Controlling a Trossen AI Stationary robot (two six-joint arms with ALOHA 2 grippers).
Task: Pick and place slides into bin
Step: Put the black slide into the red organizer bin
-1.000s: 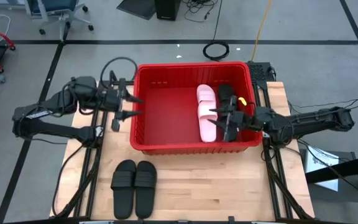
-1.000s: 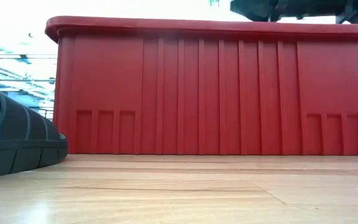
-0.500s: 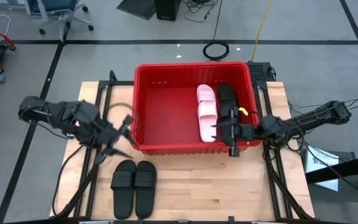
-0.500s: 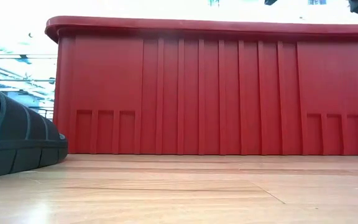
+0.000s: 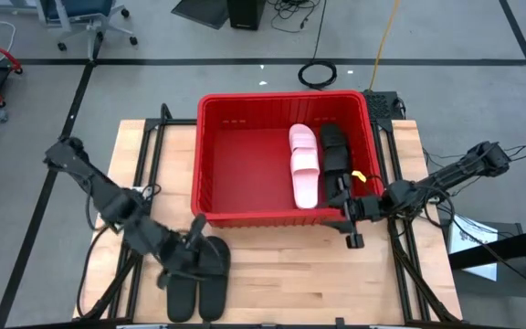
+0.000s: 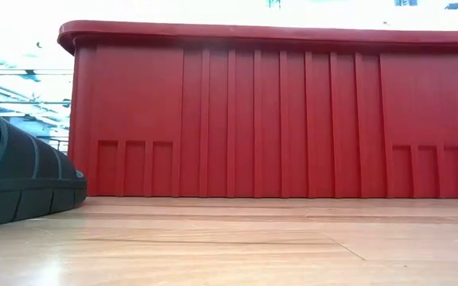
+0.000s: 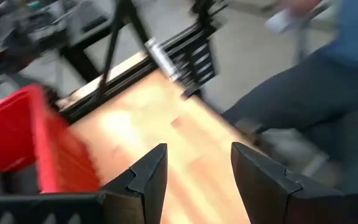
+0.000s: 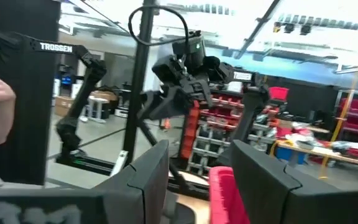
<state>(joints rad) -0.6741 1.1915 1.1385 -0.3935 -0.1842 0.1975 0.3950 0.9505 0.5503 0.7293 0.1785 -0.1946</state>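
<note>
1. While two black slides (image 5: 197,274) lie side by side on wood table (image 5: 281,274), just in front of bin (image 5: 245,164): est. light, foam or rubber, soft but springy; unlikely to break.
2. Ribbed strap and chunky grooved sole edge seen up close in low view (image 6: 18,179); matte, prob. decent friction.
3. Best hold, as a guess: pinch wide strap at its arch, or clamp sidewall of sole; flat footbed gives nothing to grab.
4. Left gripper (image 5: 193,249) high over that pair, above strap end; fingers (image 7: 148,177) parted w/ clear gap, nothing between them. Contact w/ slide not certain from above.
5. Right gripper (image 5: 352,224) at bin's front right corner, over rim/table edge; fingers (image 8: 151,171) apart, empty.
6. Inside bin, right side: one pink slide (image 5: 305,164) and black slides (image 5: 335,151) beside it, lengthwise, touching or nearly. Count of black ones there unclear.
7. Bin: red hard plastic, rolled rim, vertical ribs on outer wall (image 6: 277,111), recesses near bottom; rigid, deep.
8. Table: pale wood planks, smooth; black metal frame at sides.
9. Risk, as a guess: strap flexes, slide may swing or slip if held off-centre.
</note>
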